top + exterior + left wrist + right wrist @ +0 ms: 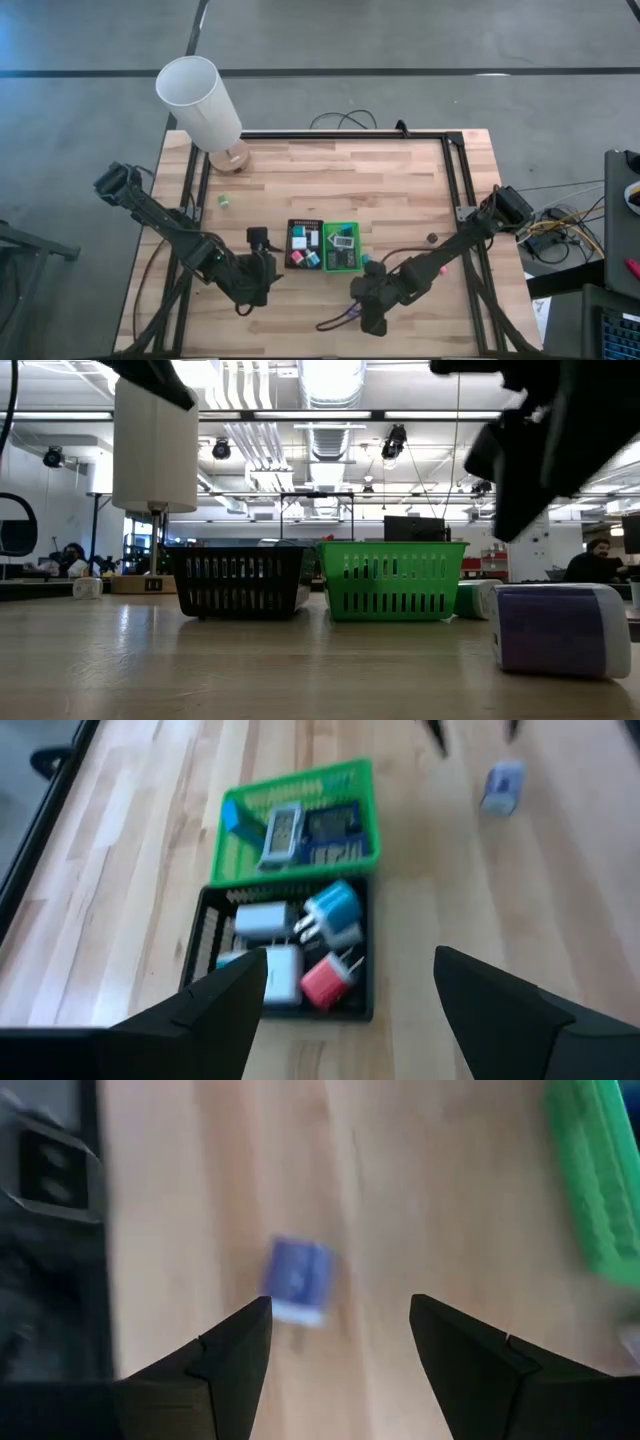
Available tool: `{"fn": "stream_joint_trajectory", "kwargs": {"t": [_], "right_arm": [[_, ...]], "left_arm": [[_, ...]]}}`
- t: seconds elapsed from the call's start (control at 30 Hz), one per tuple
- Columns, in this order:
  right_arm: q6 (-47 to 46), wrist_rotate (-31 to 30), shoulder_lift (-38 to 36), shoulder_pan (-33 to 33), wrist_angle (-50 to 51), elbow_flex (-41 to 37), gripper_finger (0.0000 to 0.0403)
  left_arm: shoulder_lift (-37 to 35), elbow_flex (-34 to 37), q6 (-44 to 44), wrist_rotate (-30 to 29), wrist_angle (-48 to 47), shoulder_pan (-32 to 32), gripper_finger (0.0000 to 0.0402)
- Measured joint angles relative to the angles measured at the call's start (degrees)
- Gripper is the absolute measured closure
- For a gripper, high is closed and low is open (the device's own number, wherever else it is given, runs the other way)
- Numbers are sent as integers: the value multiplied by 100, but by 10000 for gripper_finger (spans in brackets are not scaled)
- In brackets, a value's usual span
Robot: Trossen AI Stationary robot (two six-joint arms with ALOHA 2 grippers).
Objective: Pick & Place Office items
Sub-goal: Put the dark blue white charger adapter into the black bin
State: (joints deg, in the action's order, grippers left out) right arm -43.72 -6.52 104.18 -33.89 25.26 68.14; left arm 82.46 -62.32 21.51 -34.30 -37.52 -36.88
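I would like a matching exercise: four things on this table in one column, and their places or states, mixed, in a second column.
Things:
1. black tray
2. green tray
3. purple block
4. white lamp

Places or states:
A. lies alone on the bare wood, in front of the right tool
B. stands near the table's far left corner
C. holds white, teal and pink pieces
D. sits between the black tray and the right arm

Pairs: 1-C, 2-D, 3-A, 4-B
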Motion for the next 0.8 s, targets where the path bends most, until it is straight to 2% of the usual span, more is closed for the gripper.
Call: {"fn": "stream_joint_trajectory", "kwargs": {"t": [0.23,0.8], "right_arm": [[42,103,0,4,-1113,0,168],[-735,251,-2,4,-1030,-333,168]], "left_arm": [[0,4,538,6,-711,0,110],[0,4,644,20,-797,0,110]]}}
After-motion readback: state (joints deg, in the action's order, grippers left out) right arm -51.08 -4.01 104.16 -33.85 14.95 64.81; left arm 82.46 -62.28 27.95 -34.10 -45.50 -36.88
